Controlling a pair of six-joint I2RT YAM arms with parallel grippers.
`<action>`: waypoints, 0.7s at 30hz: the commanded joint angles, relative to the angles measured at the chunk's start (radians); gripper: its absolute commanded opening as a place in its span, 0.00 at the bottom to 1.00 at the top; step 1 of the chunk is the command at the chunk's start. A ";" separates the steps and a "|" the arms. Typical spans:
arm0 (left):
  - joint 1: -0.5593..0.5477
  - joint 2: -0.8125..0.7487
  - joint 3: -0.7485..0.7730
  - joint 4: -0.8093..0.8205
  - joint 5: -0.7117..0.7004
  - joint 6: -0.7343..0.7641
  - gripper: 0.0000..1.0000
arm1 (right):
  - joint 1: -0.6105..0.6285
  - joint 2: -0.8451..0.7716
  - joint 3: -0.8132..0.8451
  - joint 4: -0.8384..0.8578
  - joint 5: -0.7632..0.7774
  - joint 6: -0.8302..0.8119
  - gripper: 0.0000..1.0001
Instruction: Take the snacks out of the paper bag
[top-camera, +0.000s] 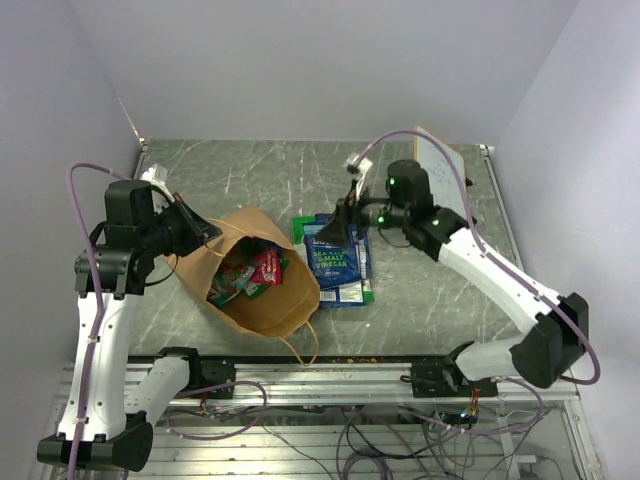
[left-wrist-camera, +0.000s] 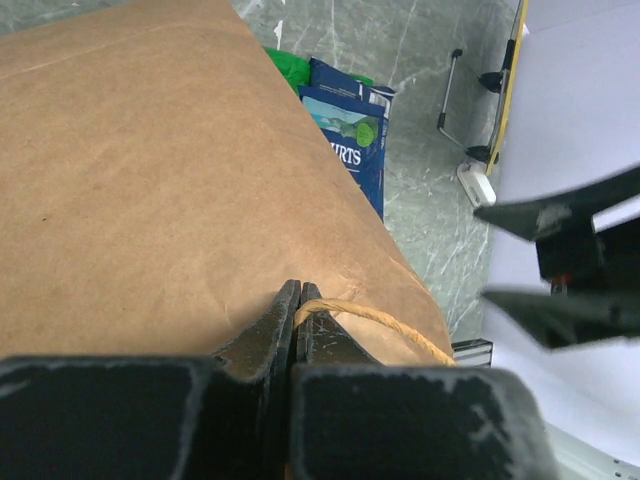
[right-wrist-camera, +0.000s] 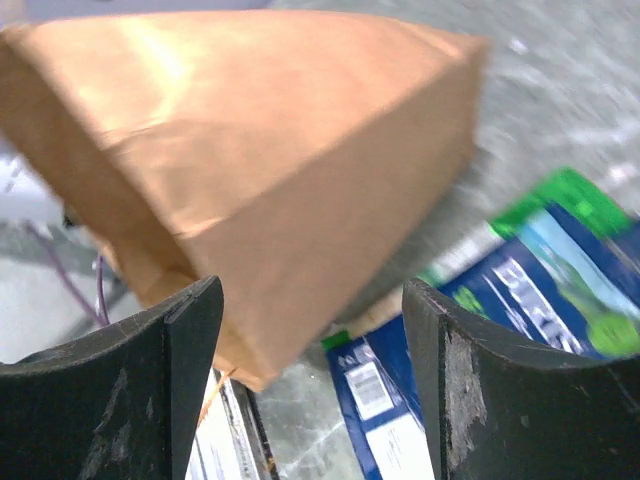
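Left fingers (top-camera: 200, 230) are pinching the twisted handle above the far-left rim of the paper bag (top-camera: 270, 310) in the top view, with the bag's mouth gaping toward the camera. A grey-green marbled tabletop (top-camera: 250, 170) is running back to pale walls, and a white framed board (top-camera: 440, 160) is standing near the far right corner. The right fingers (top-camera: 335, 228) are hovering over a pile of blue Burts packets (top-camera: 340, 268) lying on the tabletop just right of the bag, with a green packet (top-camera: 300, 228) poking out at the pile's far left. Inside the bag, a red packet (top-camera: 267, 265) and teal-green packets (top-camera: 228, 282) are showing. A looped handle (top-camera: 305, 345) is trailing off the bag's near edge.

From the left wrist, the left fingers (left-wrist-camera: 275, 325) are pressing fully together on the twisted handle, which is curving out from between them. The paper bag (left-wrist-camera: 150, 180) is filling most of the frame. Beyond it, the blue Burts packets (left-wrist-camera: 350, 140) are lying on the tabletop (left-wrist-camera: 420, 200), with the white framed board (left-wrist-camera: 510, 90) further off.

From the right wrist, a blurred picture, the right fingers (right-wrist-camera: 190, 370) are spreading wide with nothing between them. The paper bag (right-wrist-camera: 250, 130) is lying beyond the gap, and the blue Burts packets (right-wrist-camera: 540, 300) are resting to its right on the tabletop (right-wrist-camera: 570, 110).
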 joint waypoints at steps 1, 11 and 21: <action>-0.003 -0.029 0.007 0.031 0.001 -0.019 0.07 | 0.133 -0.105 -0.116 0.261 -0.115 -0.219 0.71; -0.004 -0.071 0.001 0.030 -0.011 -0.046 0.07 | 0.407 -0.188 -0.177 0.198 -0.197 -0.997 0.70; -0.003 -0.102 0.007 0.012 -0.001 -0.070 0.07 | 0.614 0.063 -0.046 0.010 0.017 -1.392 0.59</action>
